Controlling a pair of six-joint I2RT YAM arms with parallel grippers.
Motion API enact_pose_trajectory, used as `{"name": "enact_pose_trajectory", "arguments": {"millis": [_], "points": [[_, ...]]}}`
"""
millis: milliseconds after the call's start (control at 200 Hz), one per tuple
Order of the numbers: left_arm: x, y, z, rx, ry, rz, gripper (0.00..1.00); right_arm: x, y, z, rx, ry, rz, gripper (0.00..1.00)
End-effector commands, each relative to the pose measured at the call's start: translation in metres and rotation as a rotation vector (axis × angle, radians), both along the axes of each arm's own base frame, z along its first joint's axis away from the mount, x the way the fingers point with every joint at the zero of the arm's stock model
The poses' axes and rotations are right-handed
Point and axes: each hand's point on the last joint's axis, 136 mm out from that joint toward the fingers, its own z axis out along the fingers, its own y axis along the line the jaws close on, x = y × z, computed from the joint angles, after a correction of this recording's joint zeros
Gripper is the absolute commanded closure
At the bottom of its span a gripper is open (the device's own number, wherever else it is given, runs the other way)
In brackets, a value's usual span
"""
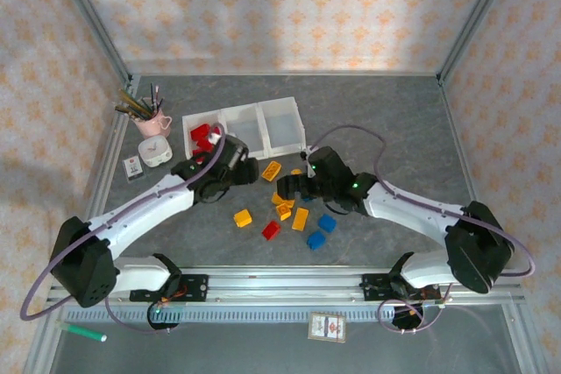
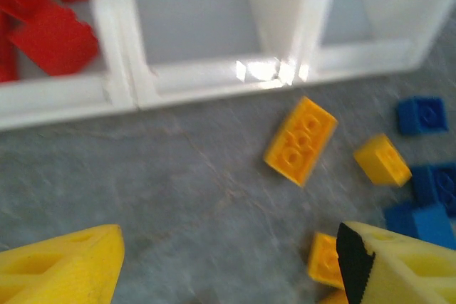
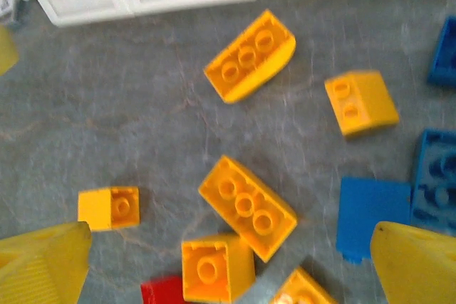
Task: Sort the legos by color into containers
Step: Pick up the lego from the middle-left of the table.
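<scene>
Progress check on the legos: in the containers [image 1: 263, 120] only the left bin has anything, a handful of red bricks [image 1: 204, 136]. The middle and right bins look empty to me. Loose on the bench [image 1: 394, 129] there's a bunch of yellow bricks [image 1: 301, 218], a few blue bricks [image 1: 321, 230] and one red brick [image 1: 271, 230], so I'd say most of the job is left.

My left claw [image 2: 231, 247] is fairly wide open and holding nothing. It sits just in front of the bins, with a long yellow brick [image 2: 301, 139] ahead to its right. My right claw [image 3: 231, 247] is spread fully, empty, hovering right over a three-stud yellow brick [image 3: 248, 206] in the pile.
</scene>
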Motion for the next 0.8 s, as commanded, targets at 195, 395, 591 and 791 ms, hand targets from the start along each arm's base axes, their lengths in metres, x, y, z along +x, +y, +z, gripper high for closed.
{"name": "enact_pose_trajectory", "arguments": {"millis": [195, 395, 591, 791], "points": [[-0.067, -0.054, -0.026, -0.032, 0.093, -0.136, 0.23, -0.034, -0.027, -0.022, 0.01, 0.112, -0.036, 0.0], [-0.093, -0.066, -0.049, 0.003, 0.124, -0.223, 0.25, -0.048, -0.038, -0.028, 0.018, 0.138, -0.048, 0.0], [-0.098, -0.084, -0.066, 0.012, 0.107, -0.332, 0.25, -0.051, -0.044, -0.027, 0.029, 0.135, -0.069, 0.0], [-0.098, -0.091, -0.092, 0.108, 0.113, -0.404, 0.25, -0.048, -0.049, -0.027, 0.029, 0.12, -0.092, 0.0]]}}
